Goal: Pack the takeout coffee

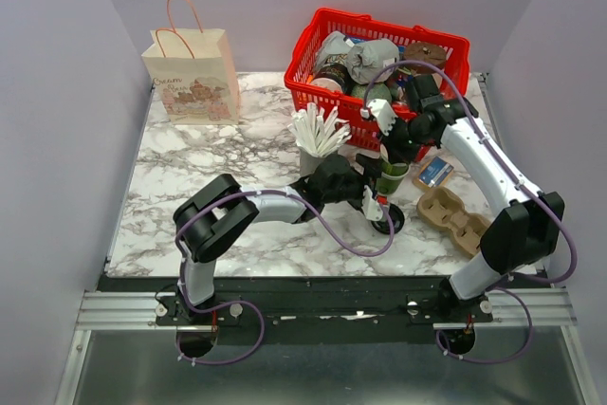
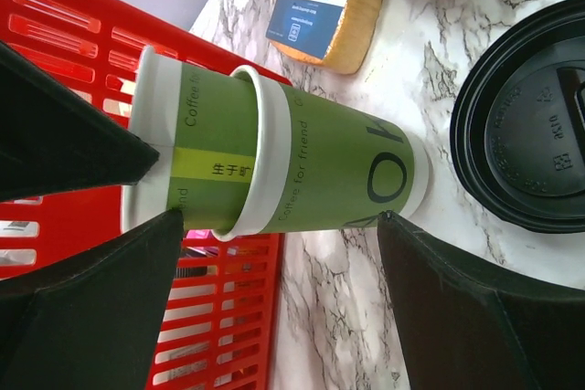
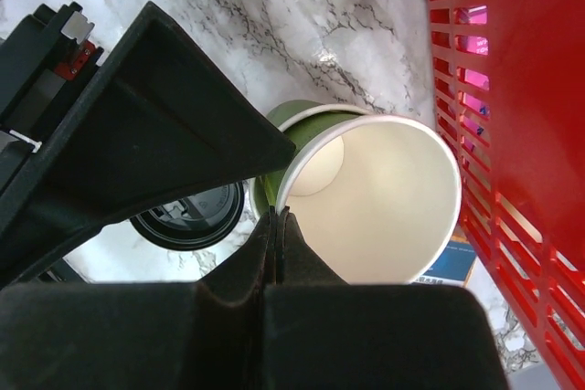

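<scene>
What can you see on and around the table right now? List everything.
inner green cup: 1, green, pale inside, sitting partly inside the outer cup
outer green cup: 1, green, upright on the table in front of the basket
black lid: 1, black, flat on the table beside the cups, on neither
red basket: 1, red, far right, full of mixed items
paper bag: 1, beige with pink handles, far left
grey cup of sticks: 1, grey with white sticks, beside the basket
cup carrier: 1, brown, near right
blue-labelled packet: 1, blue on tan, between carrier and basket
left gripper: 1, black, open by the cups
right gripper: 1, black, shut on the inner cup's rim
</scene>
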